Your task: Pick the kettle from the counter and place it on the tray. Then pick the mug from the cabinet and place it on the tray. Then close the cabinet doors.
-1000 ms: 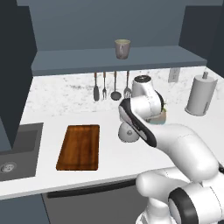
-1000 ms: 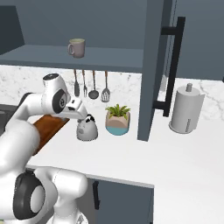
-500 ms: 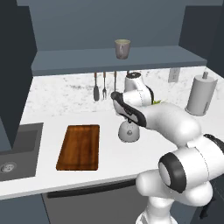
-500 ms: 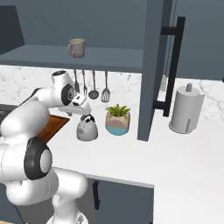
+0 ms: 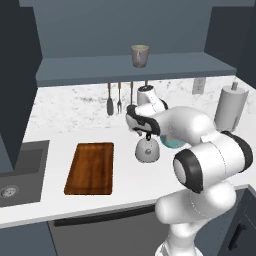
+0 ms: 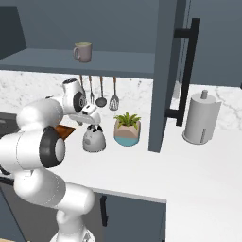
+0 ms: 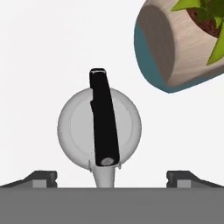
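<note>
The kettle [image 7: 99, 131] stands on the white counter [image 5: 125, 177], between the wooden tray [image 5: 90, 167] and the plant pot [image 6: 127, 134], close beside the pot. It is a small round silver-grey dome with a black bar handle across its top and a short spout. The gripper [image 7: 111, 176] hangs directly above it with jaws released wide, holding nothing. The beige mug [image 5: 140, 55] sits on the cabinet [image 5: 135, 67] shelf.
</note>
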Tool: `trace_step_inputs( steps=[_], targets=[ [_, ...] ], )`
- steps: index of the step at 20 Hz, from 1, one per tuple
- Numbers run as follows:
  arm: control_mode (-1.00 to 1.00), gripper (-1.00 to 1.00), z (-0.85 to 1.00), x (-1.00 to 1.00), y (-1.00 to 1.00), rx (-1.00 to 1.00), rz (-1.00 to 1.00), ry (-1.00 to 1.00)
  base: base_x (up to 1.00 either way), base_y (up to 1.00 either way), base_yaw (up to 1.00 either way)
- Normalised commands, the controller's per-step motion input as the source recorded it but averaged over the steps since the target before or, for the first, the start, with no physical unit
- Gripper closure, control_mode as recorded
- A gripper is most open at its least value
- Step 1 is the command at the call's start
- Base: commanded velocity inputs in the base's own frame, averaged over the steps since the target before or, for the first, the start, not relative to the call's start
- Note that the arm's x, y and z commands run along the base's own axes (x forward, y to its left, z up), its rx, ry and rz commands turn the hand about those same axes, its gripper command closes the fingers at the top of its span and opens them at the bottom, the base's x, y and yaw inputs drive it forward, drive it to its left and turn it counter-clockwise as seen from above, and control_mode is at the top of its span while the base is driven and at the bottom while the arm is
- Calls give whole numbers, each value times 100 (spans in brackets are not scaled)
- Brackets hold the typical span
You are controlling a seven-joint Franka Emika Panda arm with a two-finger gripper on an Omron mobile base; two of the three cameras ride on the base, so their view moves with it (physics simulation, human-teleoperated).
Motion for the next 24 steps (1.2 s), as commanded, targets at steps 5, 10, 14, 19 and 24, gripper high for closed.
trace_step_inputs(
  steps=[5,10,14,19,24],
  targets=[
    [-100,-100,-37,27,0,0,-7,0,0,0,0],
    [-100,-100,-27,18,0,0,-5,1,0,0,0],
    [-100,-100,-16,12,0,0,-3,0,0,0,0],
    [-100,100,0,0,0,0,0,0,0,0,0],
    [-100,100,0,-2,0,0,0,0,0,0,0]
  ],
)
